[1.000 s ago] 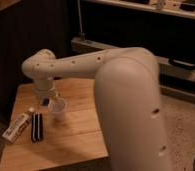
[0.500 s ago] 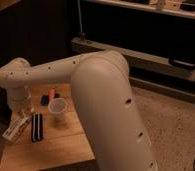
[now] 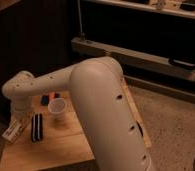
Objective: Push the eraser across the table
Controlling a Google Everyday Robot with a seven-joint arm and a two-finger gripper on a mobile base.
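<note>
The eraser point(image 3: 37, 126), a black oblong block with pale stripes, lies lengthwise near the left side of the wooden table point(image 3: 61, 145). My white arm sweeps from the lower right across the table to a joint at the left point(image 3: 20, 89), then bends down. The gripper point(image 3: 22, 115) hangs at the arm's end by the table's left edge, just left of the eraser and above a white labelled tube point(image 3: 13, 130). I cannot tell whether it touches the eraser.
A white paper cup point(image 3: 57, 108) stands right of the eraser. A small blue block point(image 3: 44, 100) and an orange item point(image 3: 54, 96) lie behind it. Dark cabinets and a low shelf point(image 3: 141, 55) stand behind the table. Speckled floor point(image 3: 176, 130) lies to the right.
The arm's joint swung left past the table's left edge, then settled over that edge. The arm now fills less of the view. The eraser, cup and tube keep their places.
</note>
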